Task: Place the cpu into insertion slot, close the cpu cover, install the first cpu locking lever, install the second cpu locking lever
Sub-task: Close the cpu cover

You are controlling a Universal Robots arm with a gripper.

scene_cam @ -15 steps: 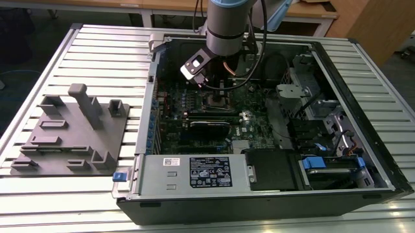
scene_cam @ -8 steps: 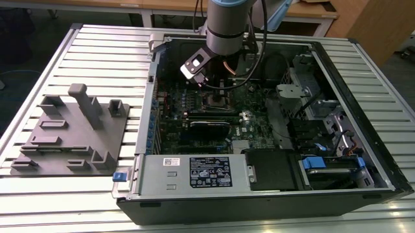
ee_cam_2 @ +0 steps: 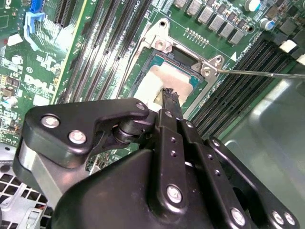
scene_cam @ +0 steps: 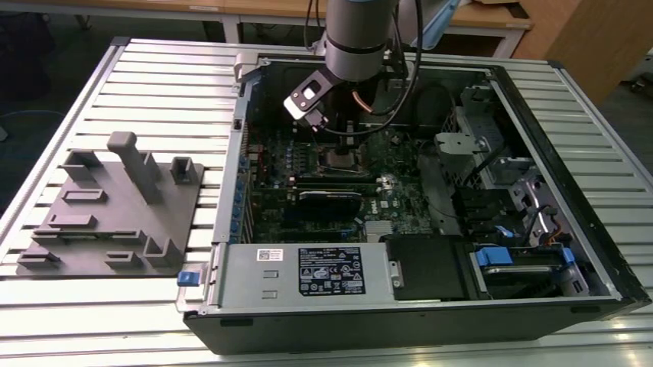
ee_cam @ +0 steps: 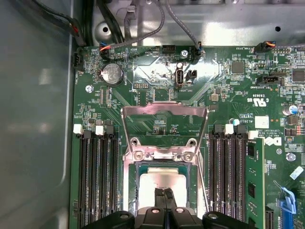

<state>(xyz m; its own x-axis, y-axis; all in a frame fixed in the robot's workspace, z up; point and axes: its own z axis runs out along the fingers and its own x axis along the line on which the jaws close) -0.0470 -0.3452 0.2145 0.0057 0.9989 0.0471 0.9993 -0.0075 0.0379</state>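
Observation:
The cpu point(ee_cam: 164, 179), a pale silvery square, lies flat inside the insertion slot point(ee_cam: 129, 191) on the green motherboard; it also shows in the second wrist view point(ee_cam_2: 151, 82). The cpu cover point(ee_cam: 164, 110), a thin silvery frame, stands flipped open beyond the slot's hinge side. My gripper point(ee_cam: 164, 192) is shut, its two black fingers pressed together with their tips on or just above the chip's face point(ee_cam_2: 169, 92). A thin wire locking lever point(ee_cam_2: 257, 73) sticks out from a corner of the slot point(ee_cam_2: 162, 45). In the exterior view the gripper point(scene_cam: 329, 128) hangs over the slot point(scene_cam: 342, 158) inside the open computer case.
Black memory slots point(ee_cam: 97, 181) flank the socket, and one memory stick point(ee_cam: 252, 176) stands seated. Cables point(ee_cam: 143, 28) run along the case wall. A grey fixture plate point(scene_cam: 112, 206) sits on the slatted table point(scene_cam: 164, 69) at the exterior view's left. The power supply point(scene_cam: 306, 271) fills the left part of the case's near side.

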